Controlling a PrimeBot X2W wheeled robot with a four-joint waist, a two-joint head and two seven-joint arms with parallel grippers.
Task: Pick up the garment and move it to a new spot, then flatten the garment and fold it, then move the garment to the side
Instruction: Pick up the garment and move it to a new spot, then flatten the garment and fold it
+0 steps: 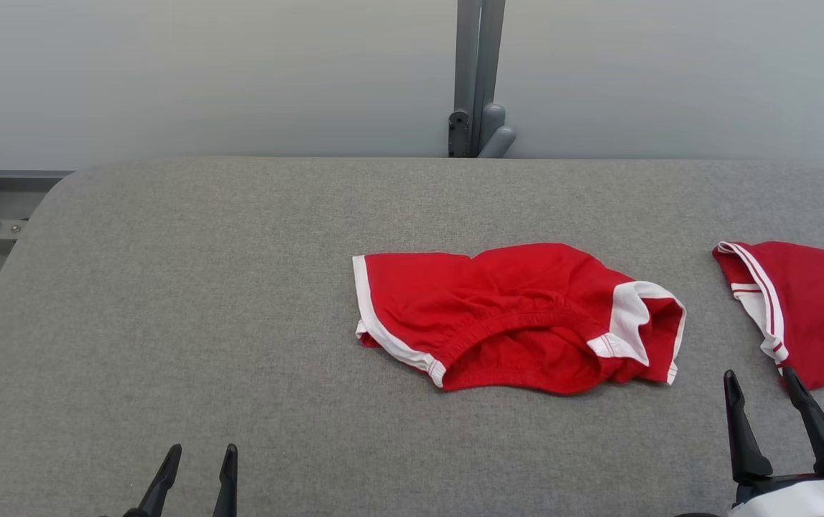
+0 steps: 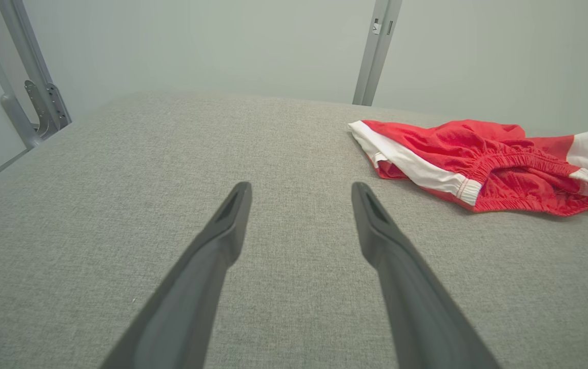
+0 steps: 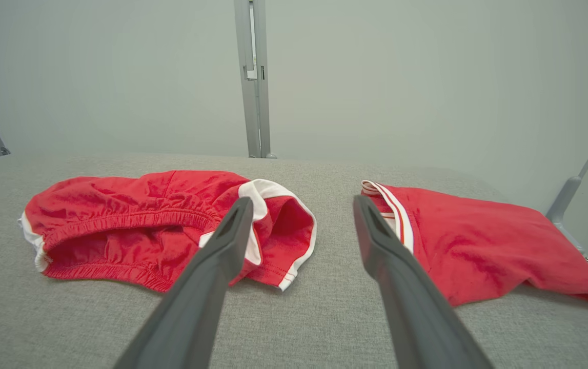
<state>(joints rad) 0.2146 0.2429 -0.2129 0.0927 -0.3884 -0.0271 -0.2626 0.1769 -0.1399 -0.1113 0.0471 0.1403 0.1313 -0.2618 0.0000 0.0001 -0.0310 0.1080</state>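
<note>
both end effectors are released, jaws spread wide with nothing between them. the left end effector (image 1: 202, 451) is over bare table (image 1: 167, 301) at the near left, well apart from any cloth. the right end effector (image 1: 759, 375) is at the near right, fingers aimed at the gap between the shorts (image 1: 512, 316) and a second red piece (image 1: 814, 309). its outer fingertip is just beside that piece's near corner.

the shorts lie crumpled near the table's middle, a little right of centre. the waistband gapes toward the robot, with one white-trimmed leg hem out to the left and the other bunched at the right.

they look light, thin and limp. lifted by a single pinch they would likely sag and trail, and the layers may part so only the top one comes up. the gathered elastic waistband looks the thickest, firmest edge, so a hold there, ideally one end effector at each end, seems best.
</note>
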